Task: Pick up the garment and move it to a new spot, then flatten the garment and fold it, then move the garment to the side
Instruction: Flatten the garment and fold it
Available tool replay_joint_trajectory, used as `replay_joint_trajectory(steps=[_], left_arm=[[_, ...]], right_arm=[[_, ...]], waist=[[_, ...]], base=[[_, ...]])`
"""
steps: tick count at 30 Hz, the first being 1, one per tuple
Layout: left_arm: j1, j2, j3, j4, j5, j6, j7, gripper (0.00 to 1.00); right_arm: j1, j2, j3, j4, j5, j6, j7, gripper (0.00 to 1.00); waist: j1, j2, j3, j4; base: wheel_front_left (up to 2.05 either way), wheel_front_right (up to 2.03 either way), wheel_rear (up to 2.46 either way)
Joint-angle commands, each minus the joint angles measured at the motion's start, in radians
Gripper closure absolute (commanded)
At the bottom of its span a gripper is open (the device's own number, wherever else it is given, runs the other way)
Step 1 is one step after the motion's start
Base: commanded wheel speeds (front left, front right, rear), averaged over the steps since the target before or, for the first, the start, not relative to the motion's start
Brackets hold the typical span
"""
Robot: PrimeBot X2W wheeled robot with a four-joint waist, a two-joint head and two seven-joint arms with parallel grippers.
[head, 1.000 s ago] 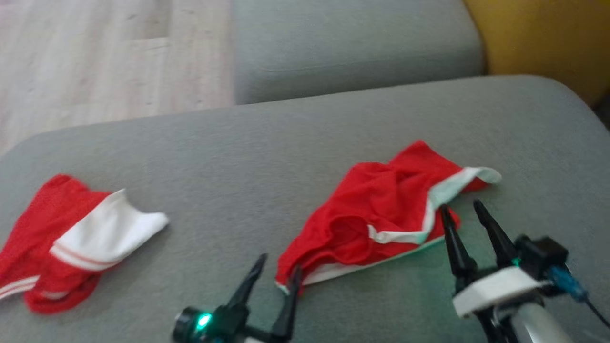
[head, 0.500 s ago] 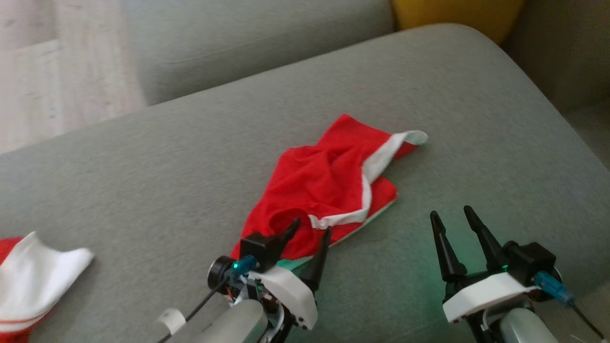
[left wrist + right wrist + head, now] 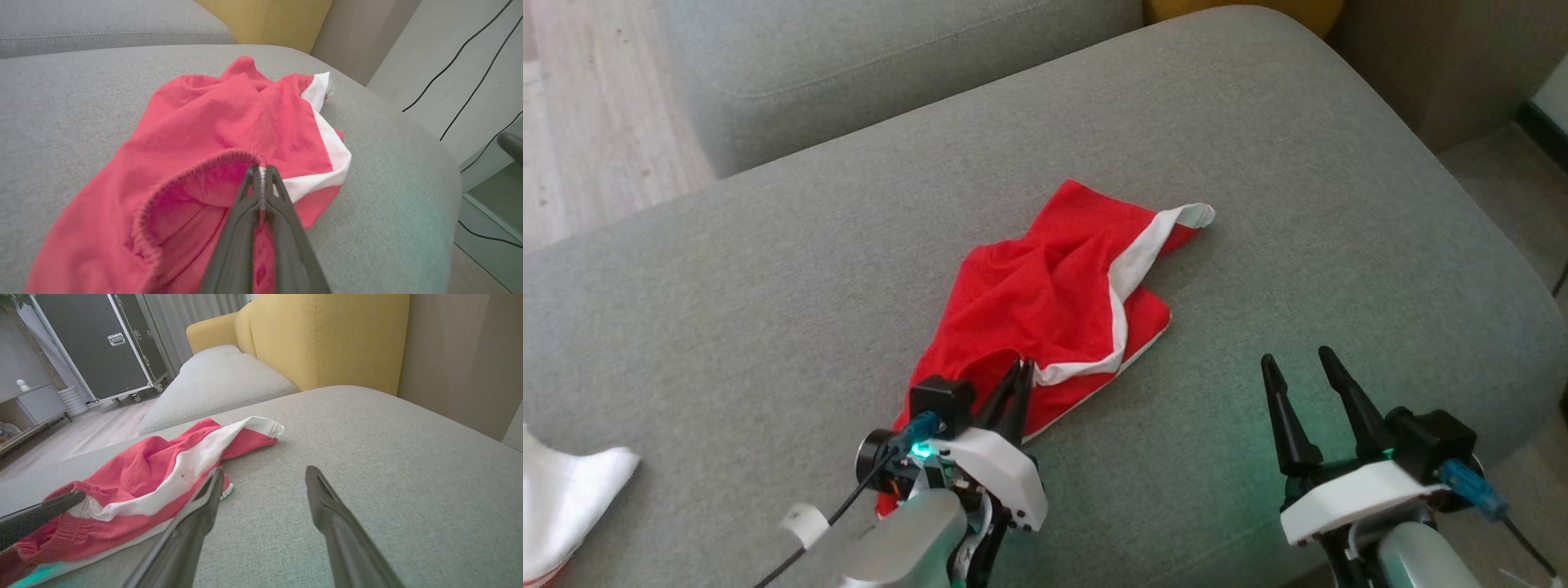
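So the red garment (image 3: pixel 1054 302) with the white trim is lying crumpled on the grey cushion (image 3: pixel 768 286), white-edged corner pointing away from the robot and the elastic hem at the end nearest it. That near end is exactly where the left hand (image 3: pixel 1021 367) is: it's right on the garment's near edge, and in the left wrist view both dark fingers are pressed together with the ruffled red hem pinched between their tips, just next to the white band. The opening of the hem gapes to the left of the fingers in that view, so only one layer of the edge looks caught, though I can't be sure about that. The rest of the garment is lying slack on the cushion. The right hand (image 3: pixel 1297 357) is off to the garment's right, near its lower right corner but not touching it, fingers spread wide apart with nothing between them, over bare grey fabric. Another garment (image 3: pixel 572 490), showing a white bit, sits well off to the garment's left at the cushion's edge. Behind the garment, past the far end of the cushion, there's a yellow backrest (image 3: pixel 327 335).
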Motion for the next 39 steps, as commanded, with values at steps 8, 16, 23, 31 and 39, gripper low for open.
replay_joint_trajectory(steps=[8, 16, 23, 31, 39], left_arm=[[-0.031, 0.000, -0.005, -0.006, -0.025, -0.021, -0.050, 1.00], [0.069, 0.101, 0.055, -0.122, 0.015, 0.019, -0.062, 1.00], [0.147, 0.267, 0.115, -0.307, 0.066, 0.077, -0.063, 1.00], [0.170, 0.361, 0.135, -0.421, 0.076, 0.115, -0.046, 1.00], [0.174, 0.378, 0.132, -0.457, 0.079, 0.131, -0.030, 1.00]], right_arm=[[0.002, 0.010, -0.035, -0.025, -0.010, -0.001, -0.014, 0.00], [0.048, 0.017, -0.076, 0.009, 0.000, -0.001, -0.014, 0.00], [0.072, 0.007, -0.073, 0.088, -0.016, -0.001, -0.014, 0.00], [0.036, 0.008, -0.030, 0.166, -0.073, -0.001, -0.014, 0.00], [0.001, -0.004, 0.084, 0.253, -0.038, -0.001, -0.014, 0.00]], waist=[[-0.0001, 0.0000, -0.028, 0.100], [-0.0001, 0.0000, -0.082, 0.263], [-0.0001, 0.0000, -0.109, 0.377], [-0.0001, 0.0000, -0.114, 0.439], [-0.0001, 0.0000, -0.108, 0.458]], base=[[0.00, 0.00, 0.00], [0.00, 0.00, 0.00], [0.00, 0.00, 0.00], [0.00, 0.00, 0.00], [0.00, 0.00, 0.00]])
